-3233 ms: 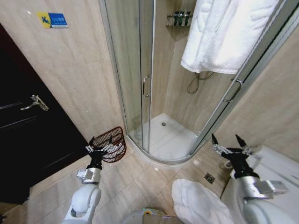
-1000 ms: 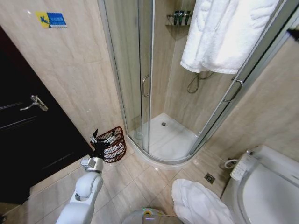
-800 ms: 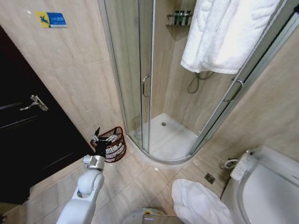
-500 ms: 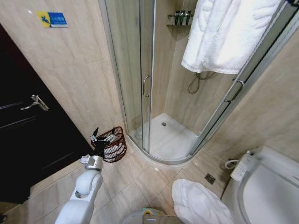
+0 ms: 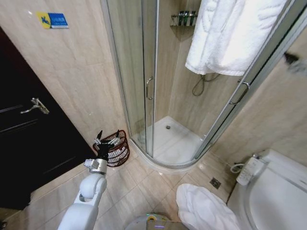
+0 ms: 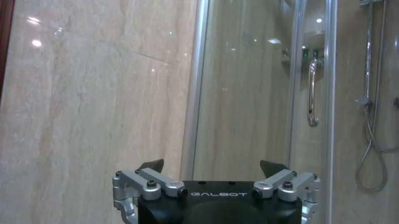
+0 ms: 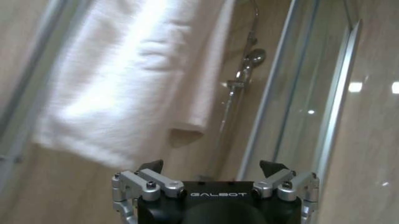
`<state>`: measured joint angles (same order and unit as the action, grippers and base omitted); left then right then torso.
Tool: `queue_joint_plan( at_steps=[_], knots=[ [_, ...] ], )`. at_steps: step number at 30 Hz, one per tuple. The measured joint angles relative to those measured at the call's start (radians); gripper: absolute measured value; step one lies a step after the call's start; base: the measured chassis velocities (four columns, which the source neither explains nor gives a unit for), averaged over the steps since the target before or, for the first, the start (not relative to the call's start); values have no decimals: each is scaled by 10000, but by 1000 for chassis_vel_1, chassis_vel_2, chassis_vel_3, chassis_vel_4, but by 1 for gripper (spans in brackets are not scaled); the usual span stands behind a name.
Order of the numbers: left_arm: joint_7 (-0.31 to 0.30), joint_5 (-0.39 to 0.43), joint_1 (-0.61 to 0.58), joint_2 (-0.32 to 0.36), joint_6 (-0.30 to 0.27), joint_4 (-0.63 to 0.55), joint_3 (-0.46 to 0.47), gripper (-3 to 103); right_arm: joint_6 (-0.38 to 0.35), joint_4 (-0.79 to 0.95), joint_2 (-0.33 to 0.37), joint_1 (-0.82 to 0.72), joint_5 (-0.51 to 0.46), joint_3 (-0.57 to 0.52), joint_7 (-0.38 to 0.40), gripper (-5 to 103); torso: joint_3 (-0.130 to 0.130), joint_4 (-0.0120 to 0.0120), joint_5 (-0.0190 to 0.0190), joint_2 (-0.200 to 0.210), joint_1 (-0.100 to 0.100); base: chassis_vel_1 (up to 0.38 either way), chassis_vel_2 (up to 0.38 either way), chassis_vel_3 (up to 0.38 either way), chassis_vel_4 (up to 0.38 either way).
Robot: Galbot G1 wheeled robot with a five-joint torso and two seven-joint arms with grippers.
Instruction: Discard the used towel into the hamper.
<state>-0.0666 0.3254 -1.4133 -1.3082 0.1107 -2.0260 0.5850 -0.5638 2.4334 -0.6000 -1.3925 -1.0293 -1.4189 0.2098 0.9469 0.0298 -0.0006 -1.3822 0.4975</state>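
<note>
My right gripper (image 7: 212, 170), fingers spread and empty, is raised facing the hanging towel (image 7: 118, 88); hamper (image 5: 114, 148) sits low by my left gripper (image 5: 106, 140), fingers also spread.

Room is evenly lit, warm overhead light, no hard shadows on the floor tiles (image 5: 144, 184). Head view has wide-angle stretch: the shower door frame (image 5: 112, 67) and walls splay outward toward the picture edges. The dark door (image 5: 29, 139) falls nearly black, detail lost apart from a glint on its handle. The hanging white towel (image 5: 230, 33) is blown out at its top. A smeared dark shape at the right edge, blurred past telling. Left wrist view: small ceiling-light reflections on the glossy wall tile (image 6: 37, 42) and the glass; soft overall. Right wrist view: towel (image 7: 124, 79) overexposed and out of focus, bright spots on the wall beside the glass.
</note>
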Motion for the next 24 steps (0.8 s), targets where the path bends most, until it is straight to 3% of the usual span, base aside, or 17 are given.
queue_joint_plan(
  at_steps=[3, 6, 9, 14, 22, 24],
  knots=[
    [0, -112, -105, -16, -7, -110, -62, 100, 551, 358, -754, -166, 198, 230, -527, 100, 0, 0, 5, 0, -1, 0, 0, 0, 0],
    [0, -158, -172, -1, -8, -159, -65, 100, 1181, 105, -736, -147, 376, 204, -1158, 100, 0, 0, 5, 0, -1, 0, 0, 0, 0],
    [0, -233, -205, -14, -7, -193, -64, 100, 2008, -466, -192, 20, 140, 141, -1643, 100, 0, -1, 7, 0, 0, 0, 0, 0, 0],
    [-1, -438, -184, -151, -7, -267, -106, 100, 2808, -1559, 1337, 697, -1377, 323, -1844, 100, 1, -3, 4, 0, 1, 0, 0, 0, 0],
    [0, -520, -205, -197, -32, -307, -64, 100, 2975, -2864, 2556, 1284, -2284, 416, -2308, 100, 2, 0, 9, 0, 0, 0, 0, 0, 0],
    [-2, -524, -139, -216, -111, -330, -41, 100, 2960, -3398, 3182, 1340, -2753, 262, -2412, 100, 2, 0, 9, 0, 1, 0, 0, 0, 0]
  ],
)
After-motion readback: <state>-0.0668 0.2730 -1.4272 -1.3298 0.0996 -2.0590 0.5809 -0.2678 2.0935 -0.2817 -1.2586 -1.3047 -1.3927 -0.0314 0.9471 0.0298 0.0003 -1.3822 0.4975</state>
